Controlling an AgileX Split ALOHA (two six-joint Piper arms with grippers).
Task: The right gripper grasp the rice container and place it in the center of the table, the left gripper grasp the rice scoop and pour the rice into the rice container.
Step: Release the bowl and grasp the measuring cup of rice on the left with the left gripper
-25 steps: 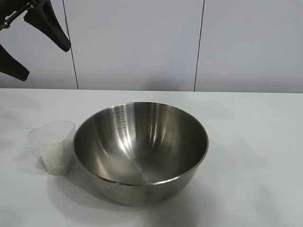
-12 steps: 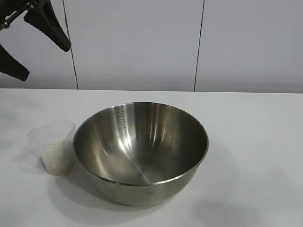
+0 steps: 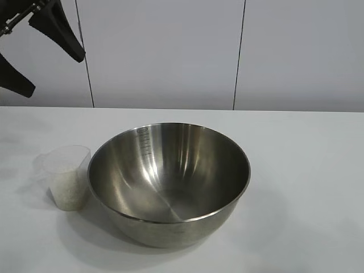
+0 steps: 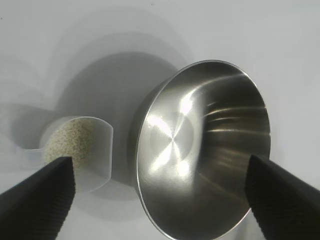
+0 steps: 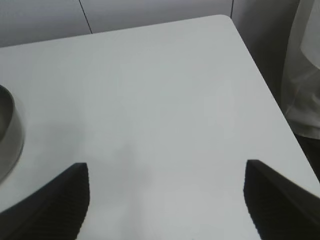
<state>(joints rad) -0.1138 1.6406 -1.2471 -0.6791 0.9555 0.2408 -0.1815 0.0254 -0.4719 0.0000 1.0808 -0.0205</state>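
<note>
Change since earlier: nothing on the bench has shifted; the shadow that lay on the bench in front of the bowl has faded.
Rice container (image 3: 169,182): upright near the middle of the white bench (image 3: 307,170), empty, with faint measuring marks on its inner wall; its rim also shows at one edge of the right wrist view (image 5: 7,135).
Rice scoop (image 3: 67,177): upright just beside the container on the left arm's side, very close to its wall; whether they touch cannot be told.
Rice (image 4: 70,140): white grains inside the scoop, filling the lower part.
Left gripper (image 3: 42,54): hangs high above the bench at the upper left of the exterior view, well apart from scoop and container, jaws spread wide and holding nothing; in its wrist view both fingers (image 4: 40,192) frame the scoop and the container from above.
Right gripper (image 5: 167,200): out of the exterior view; its wrist view shows the fingers set wide apart over bare bench, holding nothing, beside the container's rim.
</note>
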